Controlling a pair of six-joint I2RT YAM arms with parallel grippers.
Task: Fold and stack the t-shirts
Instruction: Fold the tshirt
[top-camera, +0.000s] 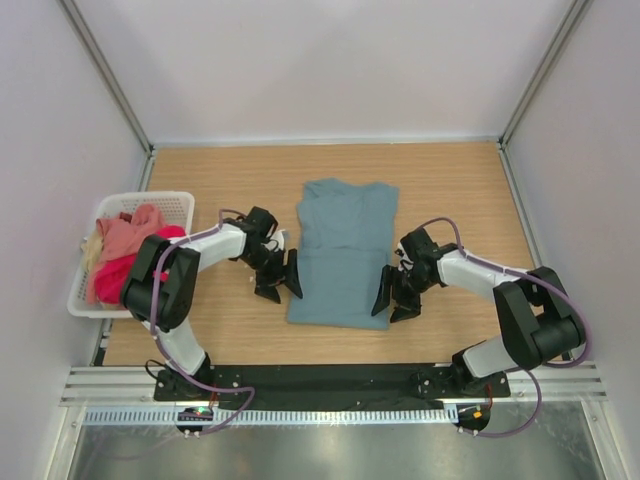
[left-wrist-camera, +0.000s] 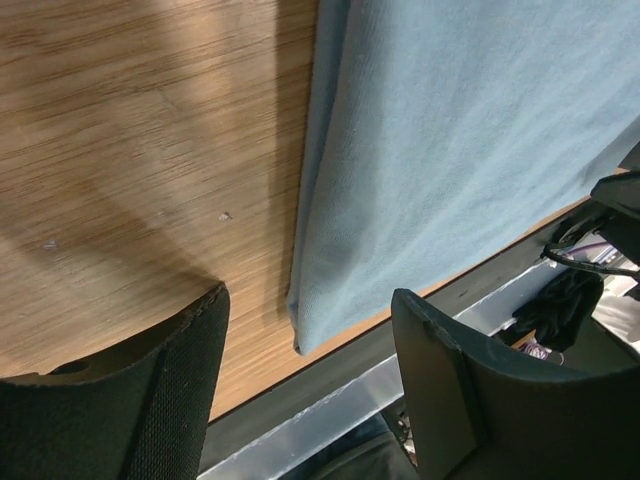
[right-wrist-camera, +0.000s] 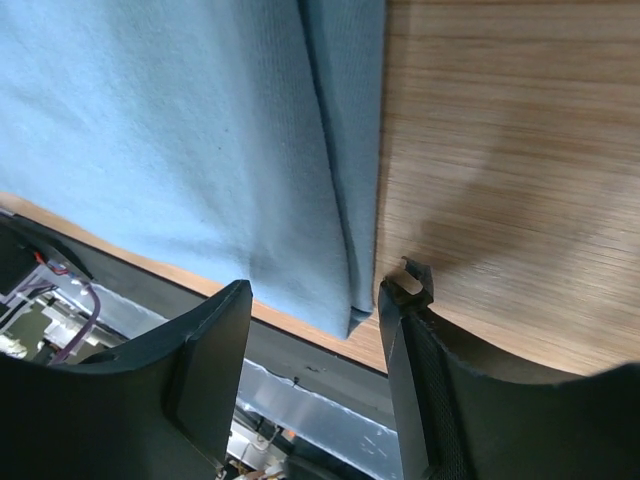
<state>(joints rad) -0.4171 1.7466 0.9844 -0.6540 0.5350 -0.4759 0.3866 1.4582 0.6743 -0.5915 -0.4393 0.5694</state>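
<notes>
Both my jaws stand wide and empty, one at each near corner of the grey-teal t-shirt (top-camera: 345, 250).
My left gripper (left-wrist-camera: 308, 300) straddles the near left corner and my right gripper (right-wrist-camera: 322, 285) the near right one, neither pinching cloth; the shirt lies flat in the middle of the table (top-camera: 460, 190), its sides turned in, so I judge the hem is next to lift and fold away from me; the pink, crimson and cream shirts (top-camera: 122, 255) sit bunched in the basket (top-camera: 176, 199) on my left.
</notes>
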